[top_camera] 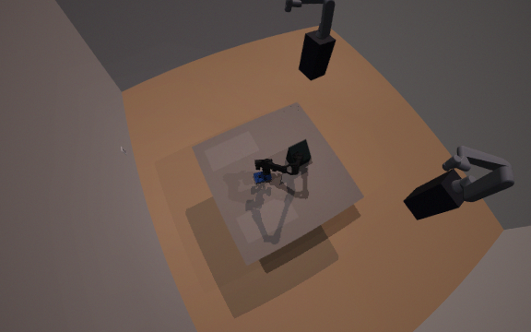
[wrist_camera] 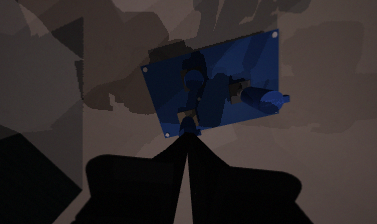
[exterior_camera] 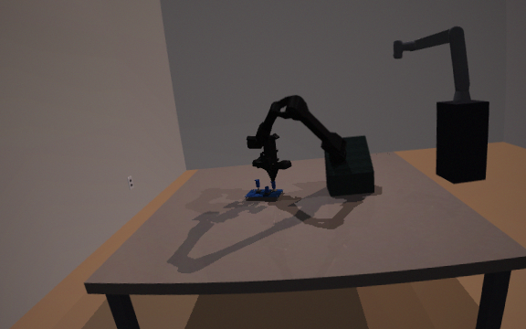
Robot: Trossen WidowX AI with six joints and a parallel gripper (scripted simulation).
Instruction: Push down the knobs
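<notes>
A blue circuit board (wrist_camera: 249, 55) (exterior_camera: 254, 196) (top_camera: 257, 178) stands on the table. In the wrist view one blue knob (wrist_camera: 194, 80) sits at the board's near edge, left of its middle, and a second knob (wrist_camera: 264, 99) stands taller toward the right edge. My gripper (wrist_camera: 188, 136) (exterior_camera: 272, 182) is shut with nothing between its fingers. Its closed tip points down at the board's near edge, right by the first knob's potentiometer. In the exterior view two knobs (exterior_camera: 257, 182) rise from the board, one just under my fingertips.
The arm's black base block (exterior_camera: 350, 166) (top_camera: 300, 151) stands on the table (exterior_camera: 382, 238) right of the board. Two other grey arms on black pedestals (exterior_camera: 462, 137) (top_camera: 433, 195) stand on the floor off the table.
</notes>
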